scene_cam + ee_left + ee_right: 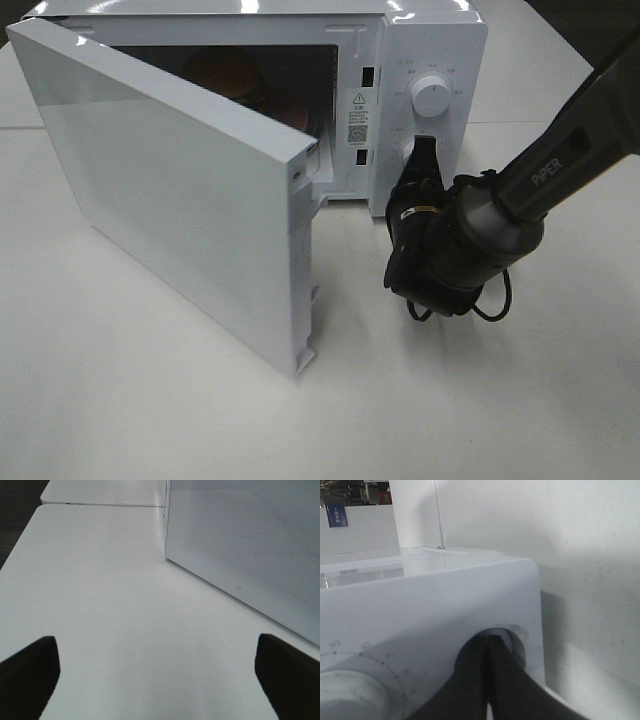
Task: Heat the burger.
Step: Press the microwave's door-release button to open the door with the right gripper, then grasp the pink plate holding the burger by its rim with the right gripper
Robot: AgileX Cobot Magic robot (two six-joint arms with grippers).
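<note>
The round burger with a golden-brown bun (225,75) sits inside the white microwave (440,50) at the counter's (150,400) far edge, so loading looks done. The white door (170,190) is half open. The right gripper (424,158), fingers together, touches the lower dial (512,634). The left gripper (156,647) is spread, empty. Closing the door and starting it remain.
</note>
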